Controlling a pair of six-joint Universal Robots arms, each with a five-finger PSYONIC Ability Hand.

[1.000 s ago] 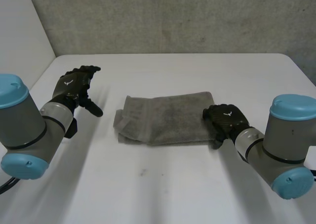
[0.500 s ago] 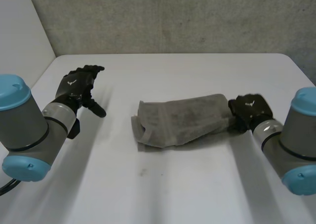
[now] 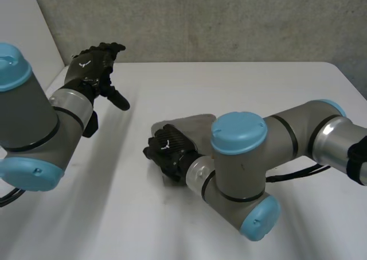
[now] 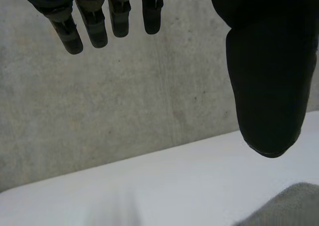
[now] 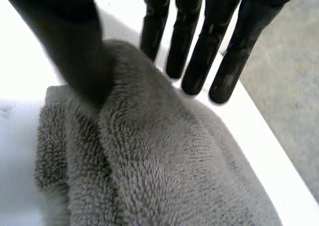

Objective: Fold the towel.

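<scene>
- The grey towel (image 3: 189, 125) lies bunched on the counter (image 3: 103, 214).
- The right hand (image 3: 169, 151), at the towel's left end, pinches it between thumb and straight fingers.
- The left hand (image 3: 92, 70), fingers spread and empty, hovers well apart from the towel.

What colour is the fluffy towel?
The towel is plain grey all over, with no pattern. The right wrist view shows it best.

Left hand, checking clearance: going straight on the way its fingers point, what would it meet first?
Probably the grey wall behind the table; nothing shows between the left hand and it, though depth is unclear. The towel lies off that line.
</scene>
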